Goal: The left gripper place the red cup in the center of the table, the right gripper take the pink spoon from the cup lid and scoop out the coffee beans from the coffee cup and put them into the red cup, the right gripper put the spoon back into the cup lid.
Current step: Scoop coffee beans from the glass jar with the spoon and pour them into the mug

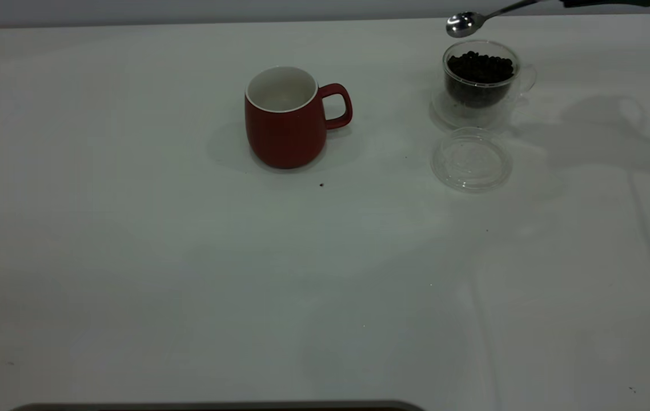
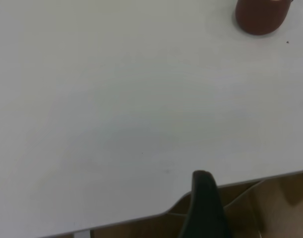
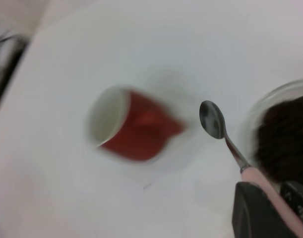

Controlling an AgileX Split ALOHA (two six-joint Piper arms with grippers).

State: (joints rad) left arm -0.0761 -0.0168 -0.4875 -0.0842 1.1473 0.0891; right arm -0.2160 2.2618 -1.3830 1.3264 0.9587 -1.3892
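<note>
**Spoon held above the bean cup, ready for a scoop**

Exterior view. The red cup [image 1: 286, 117] stands upright near the middle of the table [image 1: 131, 257], handle toward the coffee cup [image 1: 482, 83]. The coffee cup, well apart from it, holds the coffee beans [image 1: 479, 68] close to its rim. The cup lid [image 1: 471, 158] lies flat just in front of the coffee cup, with nothing on it. The silver bowl of the pink spoon [image 1: 465, 24] hangs above the coffee cup's far rim and looks empty.

Left wrist view. The left gripper [image 2: 206, 208] sits off the table edge, far from the red cup [image 2: 263, 15]; only 1 finger shows, so whether it is open cannot be told.

Right wrist view. The right gripper [image 3: 270, 208] is clamped on the pink handle of the spoon [image 3: 225, 136], its bowl between the coffee cup [image 3: 285, 134] and the red cup [image 3: 134, 126].

Judgement: the scoop comes next. Tip the bowl down into the heap, dig shallow, then level the spoon before lifting so no beans roll off on the way across to the red cup.
</note>
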